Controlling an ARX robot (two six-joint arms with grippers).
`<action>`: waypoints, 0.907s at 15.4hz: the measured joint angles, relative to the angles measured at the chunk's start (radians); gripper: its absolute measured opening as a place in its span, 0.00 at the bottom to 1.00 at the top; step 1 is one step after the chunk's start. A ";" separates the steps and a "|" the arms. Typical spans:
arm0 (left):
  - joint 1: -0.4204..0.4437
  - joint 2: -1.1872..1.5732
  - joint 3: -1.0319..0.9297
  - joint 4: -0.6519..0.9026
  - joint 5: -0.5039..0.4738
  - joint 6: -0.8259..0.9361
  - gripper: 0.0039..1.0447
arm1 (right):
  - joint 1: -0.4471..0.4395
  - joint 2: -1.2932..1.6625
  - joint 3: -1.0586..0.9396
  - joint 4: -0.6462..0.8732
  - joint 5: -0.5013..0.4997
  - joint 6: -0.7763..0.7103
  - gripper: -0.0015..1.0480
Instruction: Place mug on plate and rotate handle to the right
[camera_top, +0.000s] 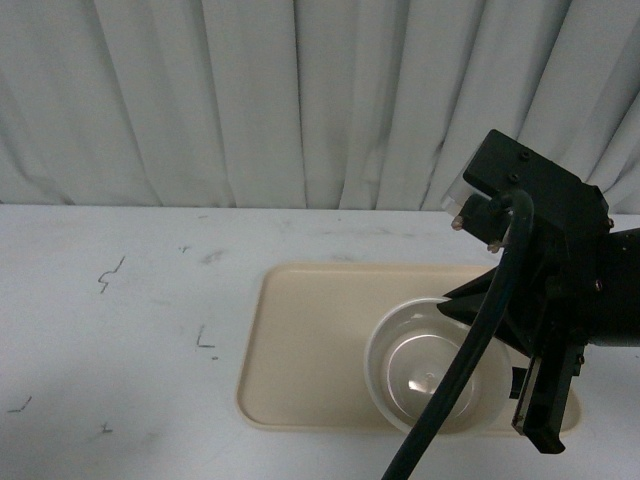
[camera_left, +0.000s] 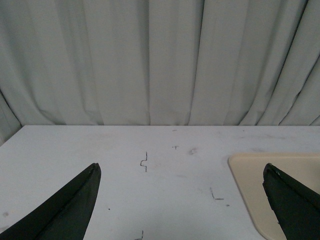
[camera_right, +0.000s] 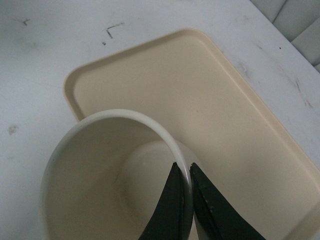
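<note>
Mug (camera_top: 425, 375): in the front view a black cable (camera_top: 470, 370) and the right gripper (camera_right: 184, 172) cover part of it. In the right wrist view its near side runs off the picture.
Handle: hidden, so nobody can tell which way it points.
Plate (camera_top: 300, 340): in the front view its right end is behind the right arm. The left wrist view shows only two corners.
Left gripper (camera_left: 181, 166): only two dark fingertips (camera_left: 75, 200) show. The rest is cut off.
Table marks (camera_left: 144, 162): too small to read.
</note>
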 joint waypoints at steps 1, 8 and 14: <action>0.000 0.000 0.000 0.000 0.000 0.000 0.94 | -0.019 0.013 -0.001 0.021 -0.025 0.011 0.04; 0.000 0.000 0.000 0.000 0.000 0.000 0.94 | -0.132 0.093 0.015 0.100 -0.145 0.081 0.04; 0.000 0.000 0.000 0.000 0.000 0.000 0.94 | -0.139 0.095 0.048 0.123 -0.263 0.175 0.04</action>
